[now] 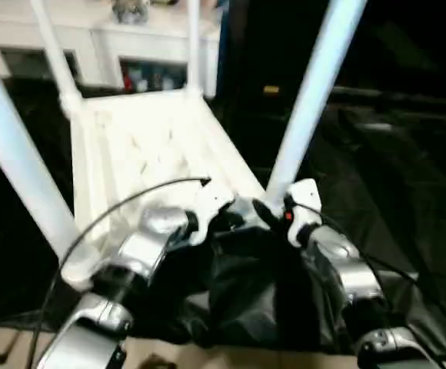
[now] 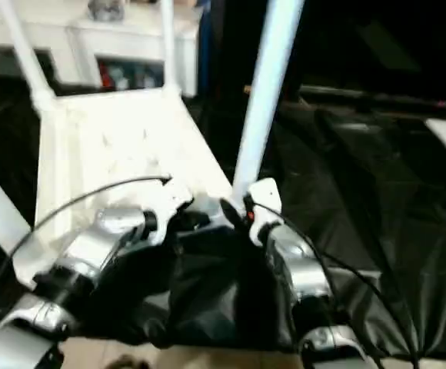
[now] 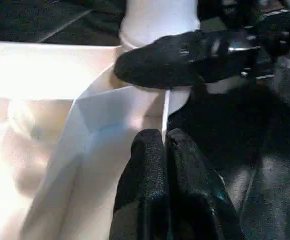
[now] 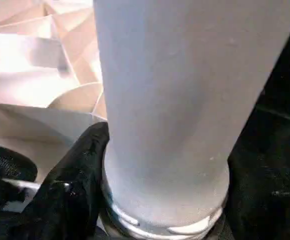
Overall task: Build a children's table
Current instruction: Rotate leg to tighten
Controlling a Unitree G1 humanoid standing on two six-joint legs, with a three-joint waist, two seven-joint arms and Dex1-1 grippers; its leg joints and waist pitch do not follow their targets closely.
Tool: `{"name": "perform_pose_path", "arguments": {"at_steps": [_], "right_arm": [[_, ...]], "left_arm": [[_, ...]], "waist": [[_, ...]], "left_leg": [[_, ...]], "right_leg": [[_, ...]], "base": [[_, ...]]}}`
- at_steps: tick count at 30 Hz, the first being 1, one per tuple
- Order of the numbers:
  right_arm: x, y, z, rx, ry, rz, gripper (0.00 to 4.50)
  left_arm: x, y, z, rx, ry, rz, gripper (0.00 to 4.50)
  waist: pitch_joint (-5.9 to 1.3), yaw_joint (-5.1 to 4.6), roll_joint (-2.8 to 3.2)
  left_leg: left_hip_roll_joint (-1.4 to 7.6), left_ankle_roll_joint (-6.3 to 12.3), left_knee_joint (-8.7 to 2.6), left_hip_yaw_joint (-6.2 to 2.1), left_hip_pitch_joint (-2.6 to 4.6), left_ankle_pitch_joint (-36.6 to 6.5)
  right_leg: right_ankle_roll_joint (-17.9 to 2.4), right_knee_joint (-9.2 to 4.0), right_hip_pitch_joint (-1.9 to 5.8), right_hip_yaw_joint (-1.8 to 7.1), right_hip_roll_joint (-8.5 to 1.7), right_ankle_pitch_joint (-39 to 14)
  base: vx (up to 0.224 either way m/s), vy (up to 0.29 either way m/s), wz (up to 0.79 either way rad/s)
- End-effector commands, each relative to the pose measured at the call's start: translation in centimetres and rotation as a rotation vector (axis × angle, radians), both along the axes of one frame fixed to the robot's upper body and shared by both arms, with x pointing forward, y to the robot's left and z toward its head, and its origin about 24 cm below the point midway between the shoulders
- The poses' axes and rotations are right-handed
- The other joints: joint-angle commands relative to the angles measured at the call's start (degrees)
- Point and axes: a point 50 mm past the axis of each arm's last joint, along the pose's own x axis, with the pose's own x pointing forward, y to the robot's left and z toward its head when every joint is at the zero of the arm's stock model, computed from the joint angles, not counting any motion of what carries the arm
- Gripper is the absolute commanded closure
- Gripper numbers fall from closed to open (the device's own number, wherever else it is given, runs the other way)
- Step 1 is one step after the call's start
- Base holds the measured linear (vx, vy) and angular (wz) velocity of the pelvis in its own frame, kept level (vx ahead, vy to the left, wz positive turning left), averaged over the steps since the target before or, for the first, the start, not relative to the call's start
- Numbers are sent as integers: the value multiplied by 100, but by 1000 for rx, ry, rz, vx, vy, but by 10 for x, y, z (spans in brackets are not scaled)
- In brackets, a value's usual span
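The children's table (image 1: 142, 146) lies upside down, its ribbed white plastic underside facing up and its long axis running away from the robot. Round tube legs stand in its corner sockets. The near right leg (image 1: 307, 100) (smooth, leaning slightly right) rises from the socket where the right pincer (image 1: 273, 217) clamps its base. The left pincer (image 3: 165, 145), fingers together, grips the table's edge. Black sheeting (image 1: 407, 192) lies around; a white cabinet (image 1: 92, 42) stands behind.

Background: white cabinet (image 1: 115, 46) with dark glass-door compartments holding red items (image 1: 134, 79) — set at the far side — and black sheeting (image 1: 392, 177), creased, spread across the floor beneath the work.
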Motion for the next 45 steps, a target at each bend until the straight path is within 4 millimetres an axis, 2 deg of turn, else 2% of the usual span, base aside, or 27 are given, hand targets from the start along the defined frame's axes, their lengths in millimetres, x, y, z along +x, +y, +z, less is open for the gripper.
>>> {"name": "perform_pose_path", "arguments": {"at_steps": [1,2,3,4,6,7,9,11,13,16,20,22,23,26,30,34,35,36,37,38,42,45], "right_arm": [[-7,42,8,31,-29,228,106],[-4,31,12,34,-32,251,98],[-4,31,12,34,-32,251,80],[-4,29,13,34,-31,257,80],[-6,17,15,0,-39,309,67],[-9,4,18,-20,-45,356,67],[-10,-4,21,-25,-50,387,67],[-13,-12,22,-30,-41,439,67],[-15,-16,23,-35,-39,465,67],[-26,-32,25,-73,6,641,67],[-33,-36,26,-100,37,761,67],[-35,-38,26,-123,53,809,67],[-36,-39,26,-143,61,834,67],[-34,-39,26,-174,65,858,67],[-29,-35,29,-171,45,849,67],[-29,-33,30,-171,37,850,67],[-29,-33,30,-171,34,851,60],[-29,-32,30,-170,32,851,60],[-29,-32,30,-170,28,850,60],[-29,-32,30,-170,25,848,60],[-28,-32,29,-170,23,842,60],[-27,-32,29,-169,20,836,60]], "left_arm": [[-4,-21,9,-42,-42,-90,450],[-4,-14,13,-34,-54,-124,450],[-4,-14,13,-34,-54,-124,450],[-4,-13,13,-30,-59,-130,450],[-6,-4,14,-14,-53,-173,450],[-7,7,16,-3,-43,-197,450],[-8,13,17,2,-46,-213,450],[-10,20,17,11,-28,-242,450],[-12,23,17,16,-23,-258,450],[-20,34,16,29,35,-353,450],[-21,39,18,40,58,-400,450],[-21,41,19,40,67,-414,450],[-20,43,19,49,68,-416,450],[-18,46,19,79,69,-420,450],[-13,47,18,122,27,-387,450],[-13,47,17,114,50,-372,450],[-14,48,17,117,59,-380,395],[-14,49,17,117,66,-383,395],[-15,52,17,118,79,-382,392],[-15,54,16,129,82,-380,382],[-15,61,12,166,109,-375,382],[-16,63,11,165,124,-378,382]], "waist": [[-344,-30,9],[-348,-54,29],[-348,-62,17],[-341,-55,23],[-339,-40,44],[-343,-34,17],[-340,-33,21],[-350,-19,10],[-344,9,19],[-326,65,18],[-317,97,11],[-312,105,-14],[-309,121,-8],[-318,155,-23],[-329,178,-6],[-323,198,10],[-319,194,1],[-323,197,15],[-327,191,36],[-334,177,18],[-353,164,29],[-348,157,24]], "left_leg": [[267,-31,-484,-97,15,-868],[273,43,-497,-86,33,-1006],[272,83,-505,-82,13,-1019],[264,126,-497,-45,35,-1062],[263,153,-494,-20,59,-1092],[260,194,-482,-4,50,-1021],[269,254,-474,12,48,-912],[274,344,-455,33,74,-808],[282,372,-447,50,98,-837],[295,340,-460,58,126,-1059],[290,299,-471,66,114,-1098],[290,284,-471,70,123,-1147],[297,276,-471,75,133,-1174],[291,271,-462,78,135,-1099],[296,272,-459,76,140,-1036],[299,229,-465,81,156,-1136],[299,201,-475,75,147,-1179],[300,188,-475,73,148,-1183],[298,176,-474,68,141,-1175],[291,182,-473,64,126,-1136],[281,250,-449,69,127,-931],[275,283,-443,77,124,-929]], "right_leg": [[-844,-619,187,355,-261,-525],[-1065,-623,220,363,-295,-84],[-1107,-624,245,357,-291,23],[-1154,-650,229,369,-291,75],[-1187,-680,243,378,-302,33],[-1170,-684,267,384,-298,111],[-1189,-660,260,397,-296,299],[-1287,-635,245,409,-292,523],[-1330,-640,227,420,-292,490],[-1326,-674,216,428,-298,170],[-1330,-667,213,438,-289,94],[-1319,-684,208,445,-299,-62],[-1329,-691,195,451,-300,-153],[-1311,-685,194,453,-300,-122],[-1343,-661,188,452,-296,34],[-1343,-672,178,456,-304,-69],[-1328,-677,184,455,-301,-146],[-1323,-676,185,455,-305,-158],[-1320,-668,189,457,-305,-116],[-1307,-663,200,454,-299,-43],[-1381,-622,202,452,-278,372],[-1423,-619,200,450,-275,429]], "base": [[0,0,0],[0,0,0],[0,0,0],[0,0,0],[0,0,0],[0,0,0],[0,0,0],[0,0,0],[0,0,0],[0,0,0],[0,0,0],[0,0,0],[0,0,0],[0,0,0],[0,0,0],[0,0,0],[0,0,0],[0,0,0],[0,0,0],[0,0,0],[0,0,0],[0,0,0]]}}
